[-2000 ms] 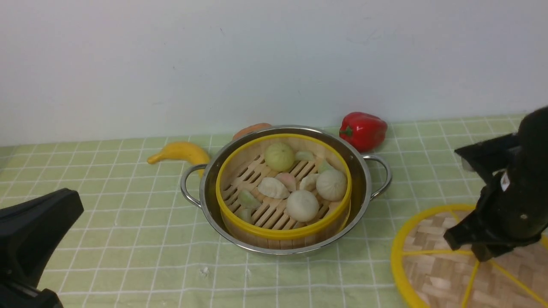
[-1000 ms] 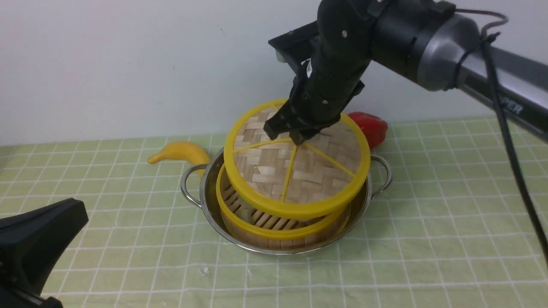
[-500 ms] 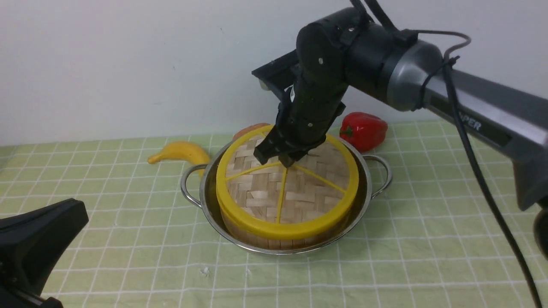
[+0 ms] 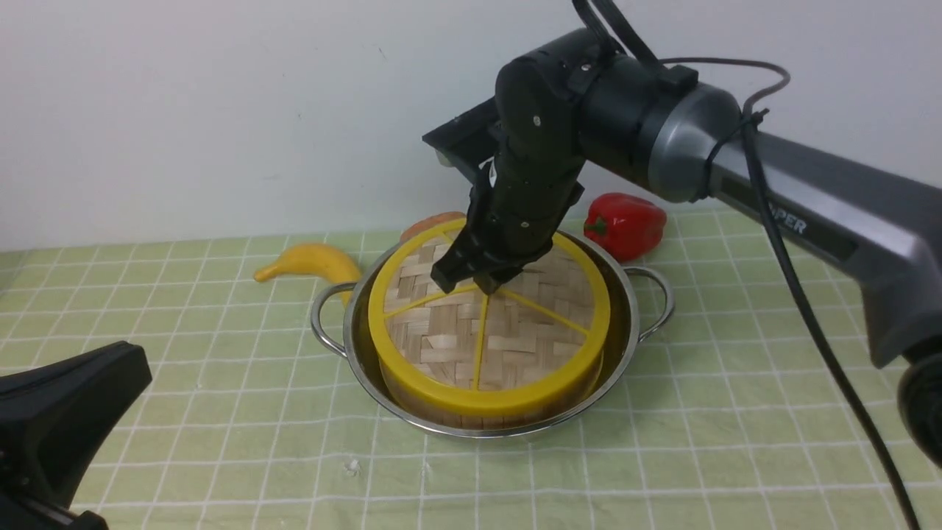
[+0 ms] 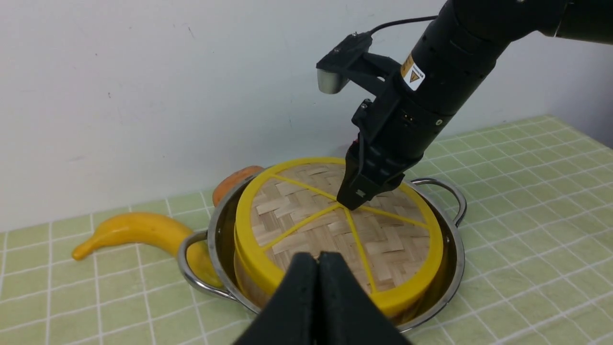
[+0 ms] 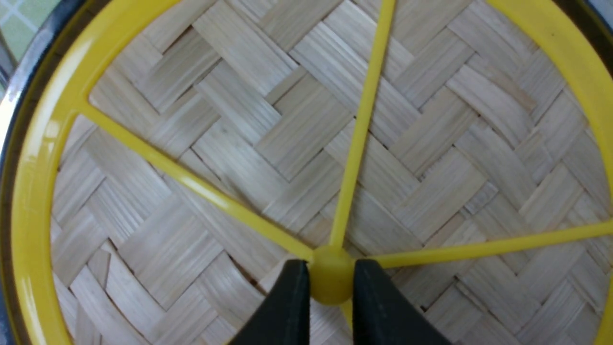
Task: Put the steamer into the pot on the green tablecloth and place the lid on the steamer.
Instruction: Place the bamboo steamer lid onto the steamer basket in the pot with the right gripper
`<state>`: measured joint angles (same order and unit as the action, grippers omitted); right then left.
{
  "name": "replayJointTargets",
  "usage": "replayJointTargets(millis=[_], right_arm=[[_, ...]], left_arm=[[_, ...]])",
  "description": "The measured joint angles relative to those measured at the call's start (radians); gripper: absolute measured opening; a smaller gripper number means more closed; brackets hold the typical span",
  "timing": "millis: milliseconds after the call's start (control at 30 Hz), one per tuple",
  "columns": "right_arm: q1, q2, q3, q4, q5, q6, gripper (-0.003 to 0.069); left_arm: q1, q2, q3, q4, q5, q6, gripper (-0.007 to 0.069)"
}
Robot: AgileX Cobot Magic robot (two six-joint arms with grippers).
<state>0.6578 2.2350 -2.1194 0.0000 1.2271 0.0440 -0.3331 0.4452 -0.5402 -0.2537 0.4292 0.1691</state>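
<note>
The woven bamboo lid point(image 4: 508, 338) with yellow rim and spokes lies flat on the steamer point(image 4: 471, 418), of which only a strip of bamboo wall shows beneath it. The steamer stands inside the steel pot point(image 4: 627, 294) on the green tablecloth point(image 4: 736, 412). My right gripper point(image 4: 475, 283) points down at the lid's centre. In the right wrist view it point(image 6: 330, 282) is shut on the yellow centre knob point(image 6: 330, 268). My left gripper point(image 5: 318, 258) hangs shut and empty near the pot's front left. The buns are hidden.
A yellow banana point(image 4: 309, 263) lies left of the pot and a red bell pepper point(image 4: 624, 223) behind it on the right. An orange item point(image 4: 430, 223) peeks out behind the pot. The white wall stands close behind. My right arm spans the right side above the cloth.
My right gripper lifted the lid from the cloth at the right, carried it over the pot and lowered it onto the steamer. My left arm has stayed put.
</note>
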Motion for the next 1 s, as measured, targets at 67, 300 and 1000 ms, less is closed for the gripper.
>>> replayJointTargets(millis=[67,300,1000], right_arm=[[0.000,0.002,-0.016,0.000,0.006,0.000,0.0126],[0.000,0.007,-0.081,-0.005,0.005,0.000,0.0126],[0.000,0.058,-0.092,0.000,-0.010,0.004,0.0126]], left_arm=[[0.000,0.000,0.000,0.000,0.000,0.000,-0.0022],[0.000,0.000,0.000,0.000,0.000,0.000,-0.0022],[0.000,0.000,0.000,0.002,0.018,0.000,-0.0022]])
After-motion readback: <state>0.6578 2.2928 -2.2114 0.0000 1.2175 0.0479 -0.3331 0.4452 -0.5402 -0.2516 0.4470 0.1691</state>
